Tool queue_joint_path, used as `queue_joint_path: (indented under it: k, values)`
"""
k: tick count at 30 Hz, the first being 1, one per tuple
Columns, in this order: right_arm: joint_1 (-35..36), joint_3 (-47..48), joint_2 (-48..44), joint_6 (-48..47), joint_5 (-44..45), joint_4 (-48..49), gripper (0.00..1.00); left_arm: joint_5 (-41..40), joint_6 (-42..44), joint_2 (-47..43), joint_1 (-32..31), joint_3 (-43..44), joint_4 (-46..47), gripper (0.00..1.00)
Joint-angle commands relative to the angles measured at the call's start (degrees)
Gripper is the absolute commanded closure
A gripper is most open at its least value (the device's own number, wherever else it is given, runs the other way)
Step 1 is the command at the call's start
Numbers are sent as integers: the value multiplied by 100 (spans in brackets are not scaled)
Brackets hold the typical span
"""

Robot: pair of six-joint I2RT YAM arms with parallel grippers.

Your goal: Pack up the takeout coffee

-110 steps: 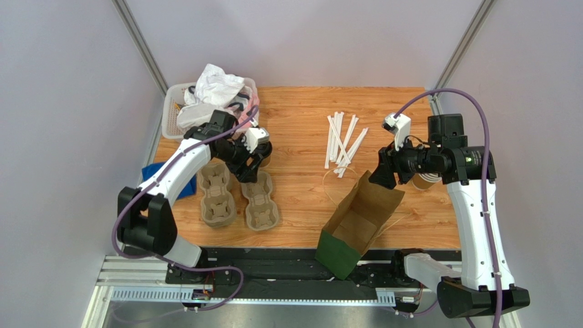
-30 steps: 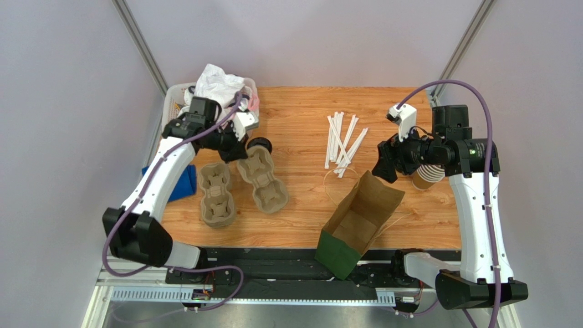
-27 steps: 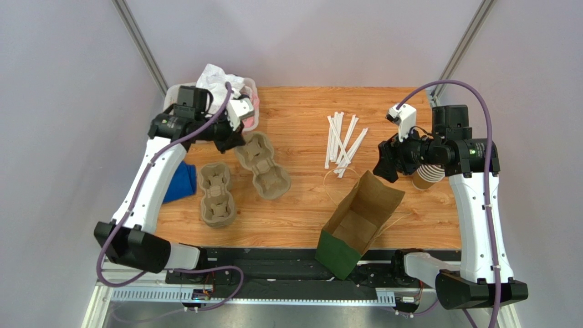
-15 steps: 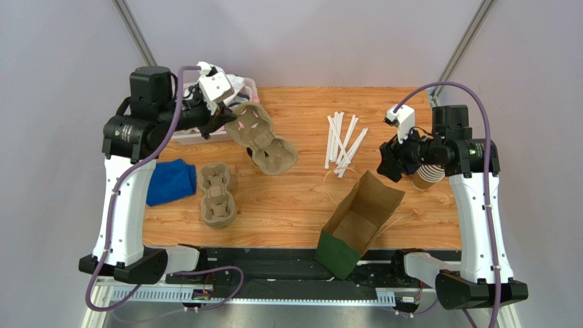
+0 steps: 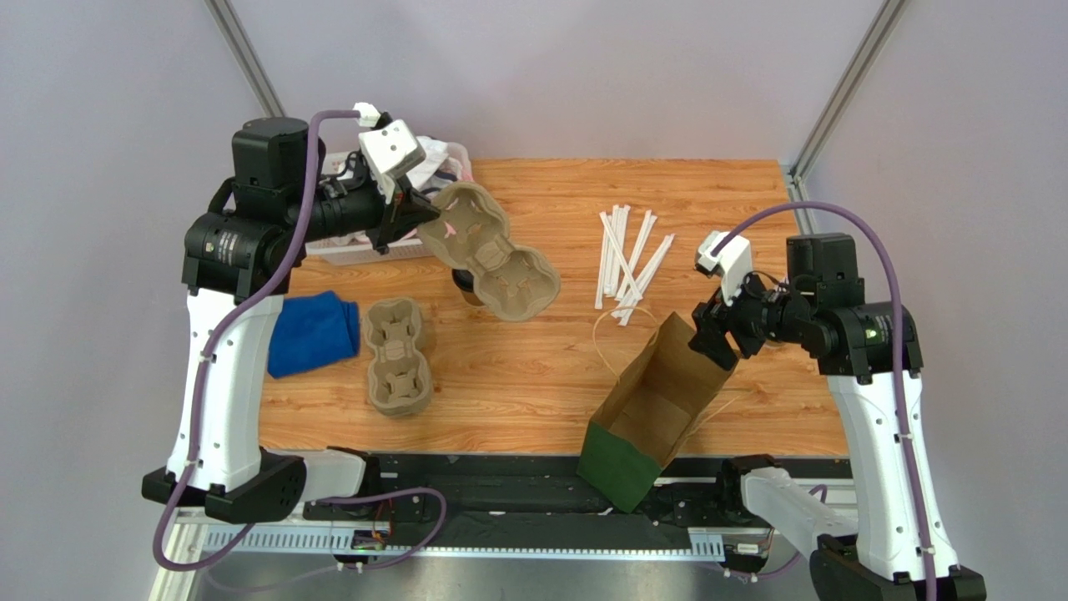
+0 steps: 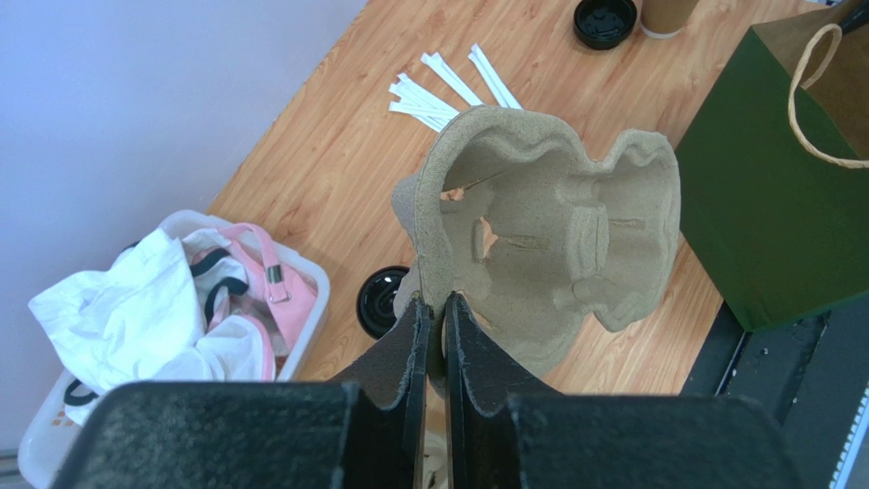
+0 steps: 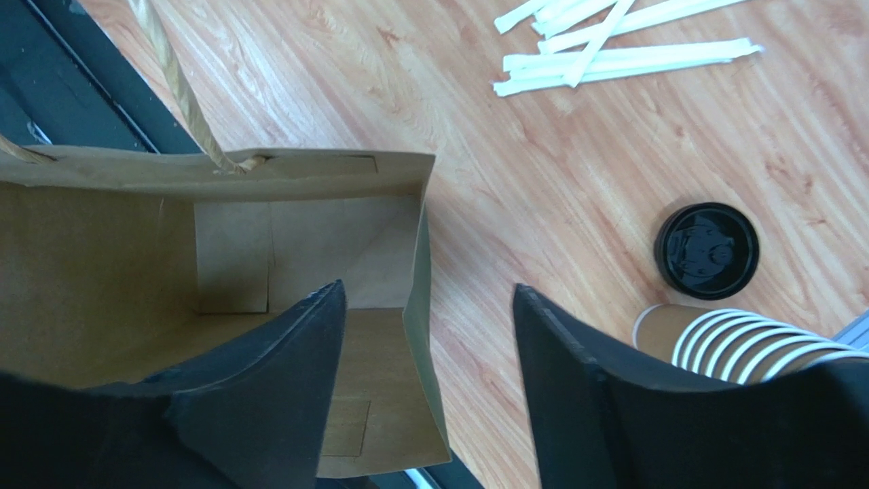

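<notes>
My left gripper (image 5: 424, 228) is shut on the rim of a grey-brown pulp cup carrier (image 5: 495, 257) and holds it tilted in the air over the table's left half. The left wrist view shows the fingers (image 6: 413, 331) pinching the carrier (image 6: 551, 224) at its near edge. The takeout coffee (image 6: 386, 301) stands on the table below, showing its black lid beside the bin; from above it (image 5: 469, 289) peeks out under the carrier. My right gripper (image 5: 720, 336) is open and straddles the far side wall of the open paper bag (image 7: 255, 245).
A second carrier (image 5: 399, 357) lies on the table next to a blue cloth (image 5: 307, 332). A white bin (image 5: 329, 238) of cloths stands at back left. Wrapped straws (image 5: 633, 257) lie mid-table. A loose black lid (image 7: 706, 250) and a stack of paper cups (image 7: 734, 341) sit right of the bag (image 5: 652, 401).
My left arm has lifted the carrier off the table and swung it up. My right gripper is still at the bag's rim and its jaws have widened.
</notes>
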Motion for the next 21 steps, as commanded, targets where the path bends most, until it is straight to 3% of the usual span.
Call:
queue_joint_path:
  k: [1, 14, 17, 18, 21]
  values:
    - [78, -200, -47, -110, 264, -1804, 38, 162, -265, -111, -52, 117, 356, 100]
    - [78, -138, 322, -137, 494, -1348, 61, 531, -28, -313, -272, 38, 392, 100]
    - [69, -68, 428, -154, 485, -1269, 82, 619, -265, -392, -307, -41, 629, 100]
    - [78, -33, 454, -137, 459, -1242, 97, 645, -370, -436, -325, -32, 690, 100]
    - [78, 177, 560, -23, 205, -1180, 100, 646, -458, -393, -412, 195, 796, 100]
